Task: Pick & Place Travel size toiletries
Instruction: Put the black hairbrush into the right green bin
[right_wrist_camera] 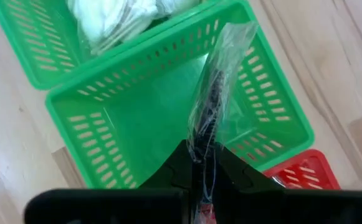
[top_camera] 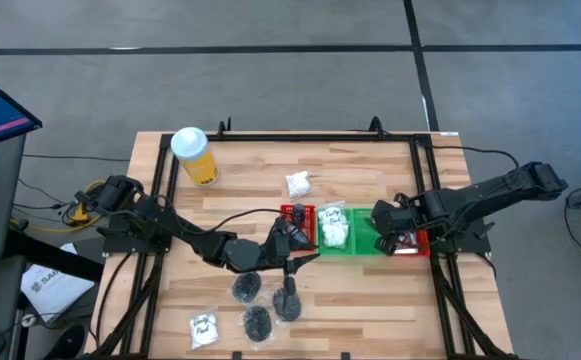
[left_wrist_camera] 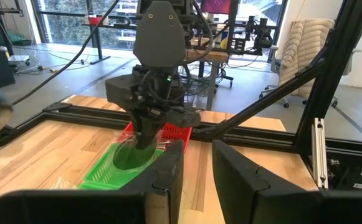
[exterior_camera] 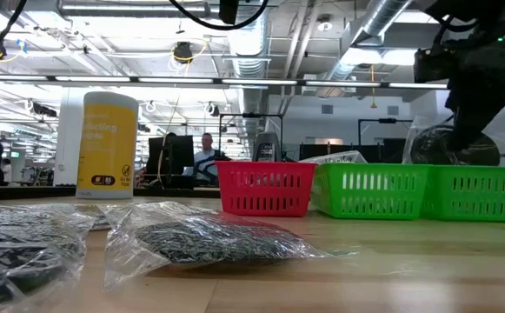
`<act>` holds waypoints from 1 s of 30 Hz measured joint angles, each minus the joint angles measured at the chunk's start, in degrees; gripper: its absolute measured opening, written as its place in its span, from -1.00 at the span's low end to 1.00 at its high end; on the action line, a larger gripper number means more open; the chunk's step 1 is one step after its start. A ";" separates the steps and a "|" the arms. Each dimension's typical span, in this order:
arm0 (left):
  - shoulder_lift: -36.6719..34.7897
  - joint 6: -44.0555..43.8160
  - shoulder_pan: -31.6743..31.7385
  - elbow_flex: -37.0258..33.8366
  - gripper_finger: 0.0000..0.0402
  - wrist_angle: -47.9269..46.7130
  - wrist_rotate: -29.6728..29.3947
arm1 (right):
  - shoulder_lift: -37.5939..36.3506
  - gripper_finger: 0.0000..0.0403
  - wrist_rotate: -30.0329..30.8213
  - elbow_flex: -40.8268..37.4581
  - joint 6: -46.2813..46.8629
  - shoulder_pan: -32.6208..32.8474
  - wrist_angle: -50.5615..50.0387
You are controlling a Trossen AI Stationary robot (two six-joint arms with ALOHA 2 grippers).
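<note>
Nearest the low cam: clear bags of black round pieces [exterior_camera: 204, 239] lying on the table [exterior_camera: 391, 278], two or three, crinkled, untouched. High view shows three such dark bags [top_camera: 258, 321] at the front edge plus one white sachet [top_camera: 203, 329] w/ script print, reads maybe "Fluffy Pouf", not sure. Another white sachet [top_camera: 297, 184] lies alone mid-table, behind the trays.

Step in hand (judgement): placing. Right gripper [right_wrist_camera: 204, 163] is clamped on a clear bag of black pieces [right_wrist_camera: 213, 99], bag hanging straight out past the fingertips, over the empty green tray [right_wrist_camera: 137, 124]. Bag not yet inside; appears apart from tray floor. Neighbouring green tray [right_wrist_camera: 56, 68] already holds white sachets [right_wrist_camera: 115, 15]. Red tray [right_wrist_camera: 305, 174] sits on the other side, contents not visible from there.

Left gripper [top_camera: 292, 240] sits by the other red tray [top_camera: 292, 214], near the tray row's left end. Left wrist view: fingers [left_wrist_camera: 168, 177] apart, nothing between them. Idle/waiting, apparently.

Next move needs: lower bag into the empty green tray, then release. Bag is limp, may drape over the rim.

Other writing: yellow cylinder w/ white lid [exterior_camera: 107, 143] at rear-left has a dark label block, text too small to read. Persons visible in the room behind, far off.
</note>
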 joint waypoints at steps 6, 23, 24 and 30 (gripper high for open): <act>0.02 0.00 0.00 0.00 -0.62 -0.03 0.00 | 0.00 -0.91 -1.29 -0.02 -1.91 -1.23 2.35; 0.02 0.00 0.00 0.00 -0.62 -0.22 0.01 | 0.07 -0.90 -1.34 -0.02 -2.02 -1.45 2.62; 0.02 0.00 0.00 0.00 -0.62 -0.22 0.01 | 0.37 -0.90 -1.33 -0.02 -2.02 -1.45 2.96; 0.02 0.00 0.02 0.00 -0.62 -0.30 0.00 | 4.57 -0.90 -1.36 -0.02 -3.02 -1.43 3.69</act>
